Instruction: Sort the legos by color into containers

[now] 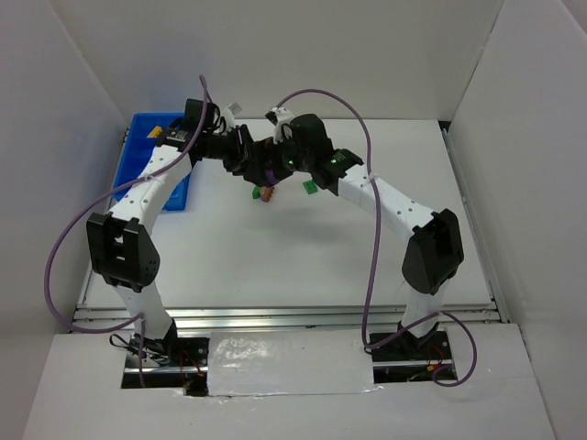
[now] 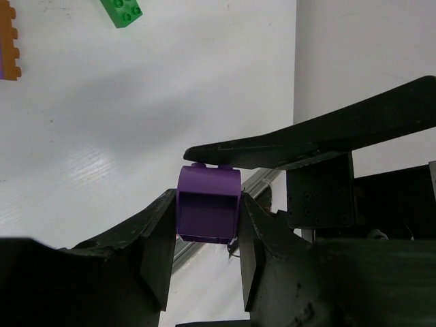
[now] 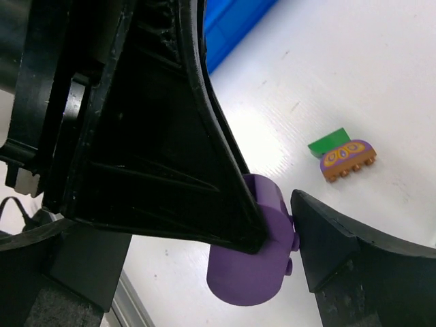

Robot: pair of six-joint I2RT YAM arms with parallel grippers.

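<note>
**Top view.** Both arms converge over the far middle of the white worktop [image 1: 275,266]. The left gripper [image 1: 251,165] and right gripper [image 1: 281,163] meet around a purple block [image 1: 270,174], which is mostly hidden between them. How the jaws stand is unreadable here. A green block [image 1: 310,188] lies just right of them. A smaller green piece [image 1: 254,192] and a brownish piece [image 1: 266,194] lie just below. The blue bin [image 1: 138,160] at far left is partly covered by the left arm, and its compartments cannot be made out.

**Left wrist view.** The left gripper is clamped on the purple block, studs upward. One finger [image 2: 306,143] of the right gripper lies across the studs.

**Right wrist view.** The right gripper stands wide, gripping nothing. One finger [image 3: 327,238] sits just beside the block's studs, contact uncertain. The left gripper fills the upper left, hiding most of the bin.
</note>
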